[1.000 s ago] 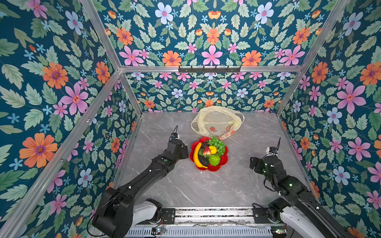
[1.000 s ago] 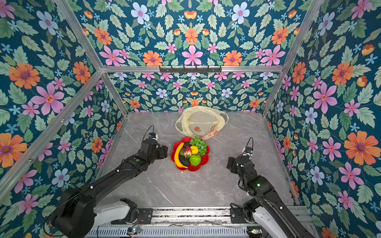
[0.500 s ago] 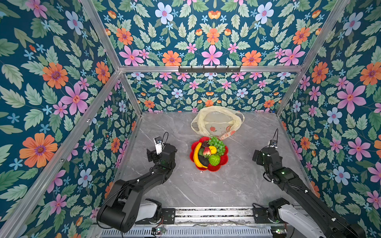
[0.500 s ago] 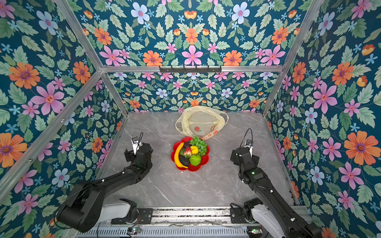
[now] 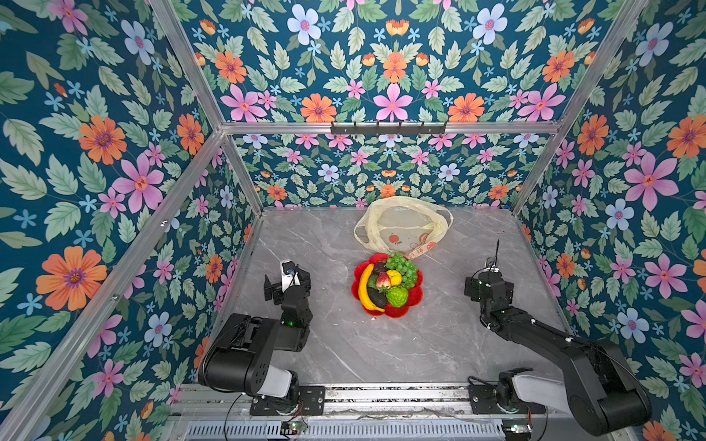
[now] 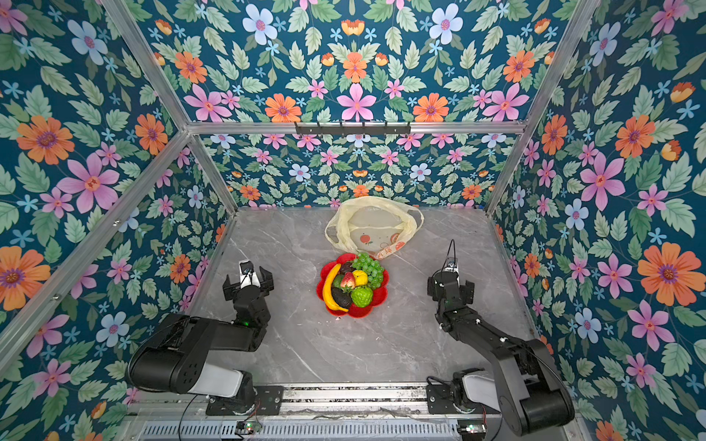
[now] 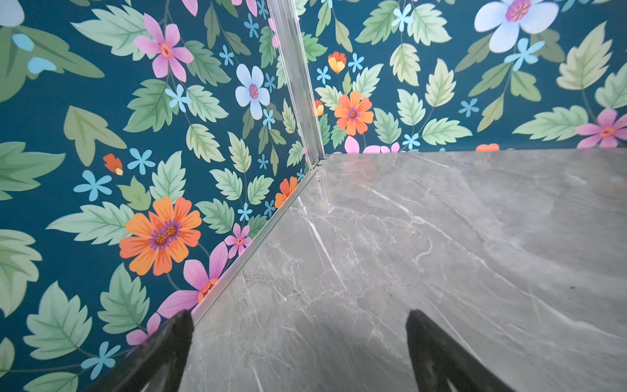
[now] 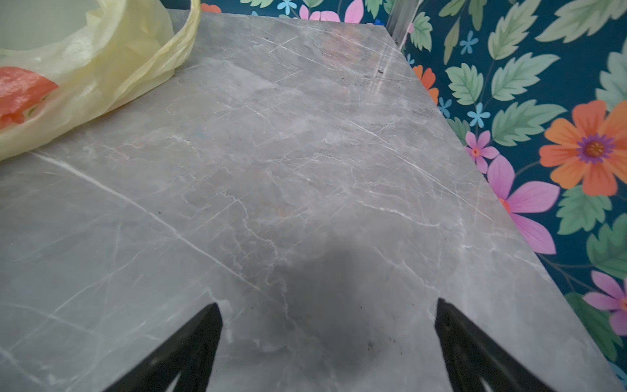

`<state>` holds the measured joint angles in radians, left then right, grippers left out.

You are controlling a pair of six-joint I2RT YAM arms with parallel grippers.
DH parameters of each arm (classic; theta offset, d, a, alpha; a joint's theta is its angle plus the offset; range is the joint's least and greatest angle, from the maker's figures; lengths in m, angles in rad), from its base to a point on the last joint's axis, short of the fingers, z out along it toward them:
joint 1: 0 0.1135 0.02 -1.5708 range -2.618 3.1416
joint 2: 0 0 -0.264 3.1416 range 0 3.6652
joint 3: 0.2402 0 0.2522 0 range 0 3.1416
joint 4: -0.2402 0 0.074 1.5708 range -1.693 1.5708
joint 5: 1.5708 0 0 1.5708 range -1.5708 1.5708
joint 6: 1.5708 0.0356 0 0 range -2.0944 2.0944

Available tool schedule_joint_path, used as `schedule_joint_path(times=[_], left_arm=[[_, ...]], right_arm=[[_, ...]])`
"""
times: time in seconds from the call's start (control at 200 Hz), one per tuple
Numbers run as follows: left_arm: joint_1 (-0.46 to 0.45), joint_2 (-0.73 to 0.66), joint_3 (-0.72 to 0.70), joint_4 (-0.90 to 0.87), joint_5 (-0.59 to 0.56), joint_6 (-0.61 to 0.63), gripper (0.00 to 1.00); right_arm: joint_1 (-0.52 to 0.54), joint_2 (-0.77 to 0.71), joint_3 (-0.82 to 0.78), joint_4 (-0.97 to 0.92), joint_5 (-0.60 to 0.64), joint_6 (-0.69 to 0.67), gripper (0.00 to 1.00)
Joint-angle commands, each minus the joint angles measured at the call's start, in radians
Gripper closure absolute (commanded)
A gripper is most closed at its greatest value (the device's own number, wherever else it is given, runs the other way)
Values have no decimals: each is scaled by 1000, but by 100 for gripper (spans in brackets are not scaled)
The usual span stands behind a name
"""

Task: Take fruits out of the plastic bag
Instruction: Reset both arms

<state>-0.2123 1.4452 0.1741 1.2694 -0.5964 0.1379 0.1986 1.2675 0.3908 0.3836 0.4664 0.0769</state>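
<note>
left claw [image 5: 285, 283] hangs over the grey desk [image 5: 420, 343] near the left wall, its fingers [image 7: 176, 339] wide apart and holding nothing. in the middle the fruits [image 5: 387, 284] sit piled in a red dish [image 5: 417, 297]: banana [image 5: 361, 289], strawberry [image 5: 383, 280], grapes [image 5: 402, 267]. just behind it the plastic bag [image 5: 401, 225] lies slack, one handle seemingly touching the dish rim. right claw [image 5: 489, 284] hangs near the right wall, fingers likewise spread, nothing between them.

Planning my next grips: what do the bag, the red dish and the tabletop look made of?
Plastic bag: thin translucent pale yellow film, crinkled and faintly glossy.
Red dish: likely rigid glossy plastic, scalloped rim.
Tabletop: grey marble-look slab, smooth; real stone or laminate unclear.
</note>
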Motion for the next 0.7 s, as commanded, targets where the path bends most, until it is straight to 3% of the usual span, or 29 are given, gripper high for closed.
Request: schedule_joint_path(times=[0.0, 0.13, 0.205, 0.275, 0.32, 0.35, 0.39, 0.445, 0.695], left_arm=[[24, 13, -9, 74, 232, -53, 0], [59, 139, 49, 125, 229, -51, 0], [131, 106, 93, -65, 321, -149, 0], [154, 197, 91, 81, 350, -130, 0], [164, 148, 111, -72, 369, -168, 0], [168, 158, 110, -42, 377, -170, 0], [169, 183, 98, 38, 377, -149, 0], [169, 163, 103, -22, 380, -164, 0], [168, 175, 96, 25, 366, -149, 0]], right_arm=[[-11, 28, 5, 162, -44, -69, 1], [-62, 33, -22, 244, -149, -91, 1], [-133, 44, -35, 302, -256, -58, 1], [-208, 100, -47, 365, -389, -10, 1], [-228, 156, -48, 423, -433, 1, 1], [-231, 170, -58, 473, -462, -12, 1], [-229, 157, -53, 428, -470, -15, 1], [-231, 167, -57, 456, -468, -14, 1], [-231, 165, -68, 466, -434, -8, 1]])
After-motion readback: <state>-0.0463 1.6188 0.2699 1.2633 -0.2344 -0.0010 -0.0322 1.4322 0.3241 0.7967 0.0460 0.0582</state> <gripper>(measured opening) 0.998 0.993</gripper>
